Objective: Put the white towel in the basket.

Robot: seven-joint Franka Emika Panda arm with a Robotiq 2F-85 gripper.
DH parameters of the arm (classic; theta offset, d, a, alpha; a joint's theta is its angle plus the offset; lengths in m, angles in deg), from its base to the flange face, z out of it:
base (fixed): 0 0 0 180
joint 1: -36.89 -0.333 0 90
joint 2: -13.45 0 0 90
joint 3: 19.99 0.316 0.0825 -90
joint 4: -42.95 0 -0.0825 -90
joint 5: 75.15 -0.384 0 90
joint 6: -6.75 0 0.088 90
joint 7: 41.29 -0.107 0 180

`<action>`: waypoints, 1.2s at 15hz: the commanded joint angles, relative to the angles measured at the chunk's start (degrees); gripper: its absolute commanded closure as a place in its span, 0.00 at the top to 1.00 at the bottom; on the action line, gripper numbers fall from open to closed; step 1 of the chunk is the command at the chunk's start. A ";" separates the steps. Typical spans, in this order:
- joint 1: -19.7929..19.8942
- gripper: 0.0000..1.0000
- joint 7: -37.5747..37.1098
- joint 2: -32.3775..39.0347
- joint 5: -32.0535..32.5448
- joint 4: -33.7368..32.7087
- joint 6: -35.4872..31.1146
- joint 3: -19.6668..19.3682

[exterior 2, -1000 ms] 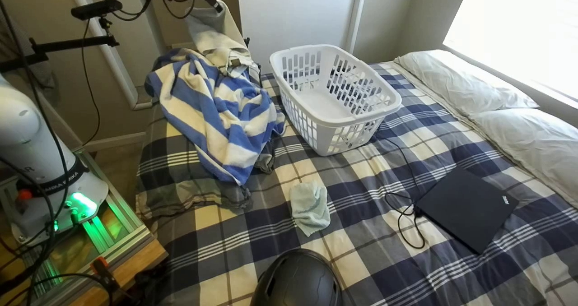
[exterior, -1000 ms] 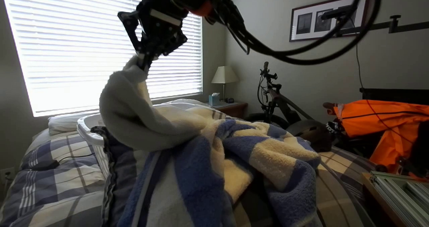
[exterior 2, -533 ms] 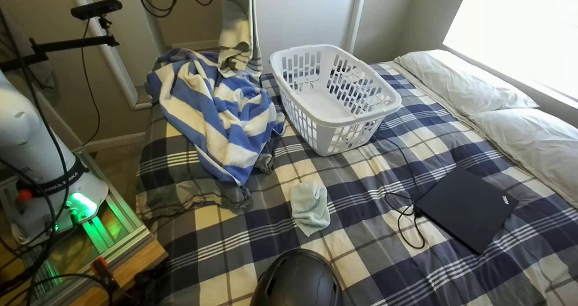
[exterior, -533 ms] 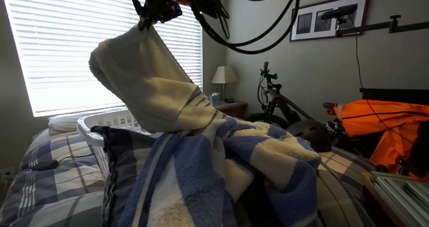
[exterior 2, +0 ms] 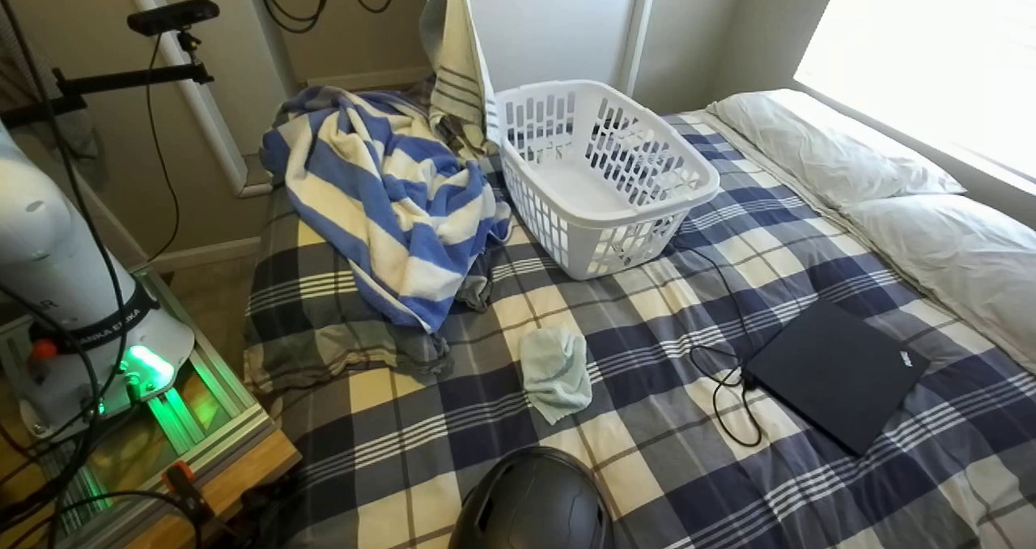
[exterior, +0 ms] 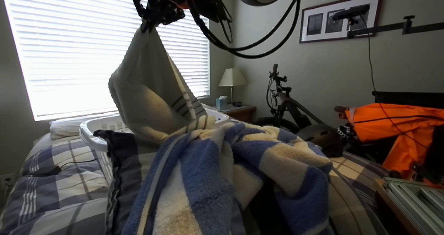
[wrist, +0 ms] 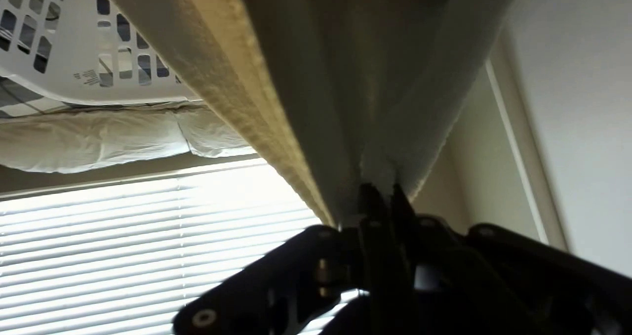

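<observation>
The white towel [exterior: 142, 79] hangs in folds from my gripper [exterior: 148, 27], which is shut on its upper end. The towel is off-white with dark stripes near its lower part. In an exterior view, the towel [exterior 2: 463, 71] hangs between the striped blanket and the basket [exterior 2: 603, 219], overlapping the basket's near corner; the gripper is out of that frame. Whether the towel's low end touches the blanket or rim I cannot tell. In the wrist view the towel [wrist: 345, 88] spreads from the gripper's fingertips [wrist: 382, 191], and the basket [wrist: 74, 68] shows at the upper left.
A blue-and-white striped blanket [exterior 2: 380, 201] lies heaped beside the basket on the plaid bed. A pale small cloth [exterior 2: 556, 373], a black helmet [exterior 2: 534, 504] and a closed laptop [exterior 2: 838, 377] also lie on the bed. Pillows [exterior 2: 834, 140] line the window side.
My gripper has risen, lifting the towel off the blanket heap so it hangs taller. The towel has swung towards the basket. The basket and the blanket have stayed in place.
</observation>
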 commanded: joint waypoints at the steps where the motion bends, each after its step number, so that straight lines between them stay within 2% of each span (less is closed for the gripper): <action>1: 0.00 0.01 -0.02 0.00 0.00 -0.01 0.00 0.00; 3: -0.80 0.01 -10.94 2.95 9.27 -4.55 1.98 -1.55; 7: -1.33 0.01 -25.65 9.99 17.97 -13.63 6.31 -3.22; 9: -1.53 0.01 -31.13 13.88 20.27 -18.50 9.15 -3.98; 13: -1.16 0.01 -37.94 22.15 19.00 -29.11 14.88 -5.02; 18: 0.55 0.01 -40.94 30.42 14.65 -43.07 22.92 -5.65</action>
